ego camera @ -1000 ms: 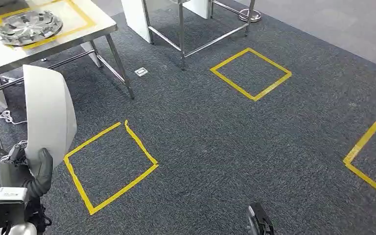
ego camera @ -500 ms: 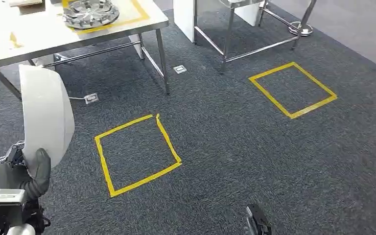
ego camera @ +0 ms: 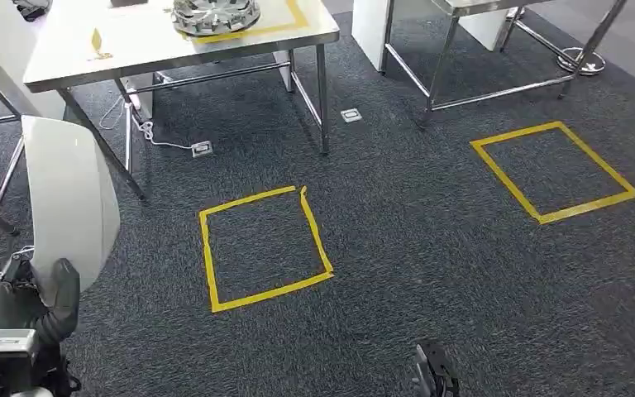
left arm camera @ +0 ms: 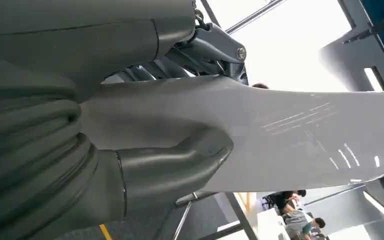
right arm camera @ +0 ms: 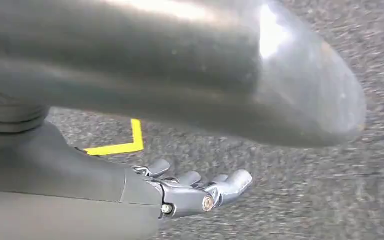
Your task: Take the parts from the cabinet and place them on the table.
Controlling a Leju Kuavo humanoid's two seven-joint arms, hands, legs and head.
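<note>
L hand point(ego camera: 37, 289) grips white panel point(ego camera: 68, 198); R hand point(right arm camera: 200, 192) open; grey carpet point(ego camera: 430, 240), table point(ego camera: 132, 41) ahead.

- One white curved part point(ego camera: 70, 198), held upright in the left hand point(ego camera: 29, 298); the left wrist view shows the thumb point(left arm camera: 180, 160) pressed on its pale surface.
- One silver round part point(ego camera: 215, 14) on the white table point(ego camera: 132, 50), near that table's far right corner, inside a yellow tape outline.
- One small yellow item point(ego camera: 97, 41) near the table's left edge; too small to tell what it is.
- Two yellow tape squares on the carpet: one near point(ego camera: 208, 248), one further right point(ego camera: 508, 186).
- Two floor sockets: one point(ego camera: 202, 149) with a white cable, one point(ego camera: 350, 116) without.
- One right hand point(right arm camera: 200, 192), holding nothing, fingers loosely extended.
</note>
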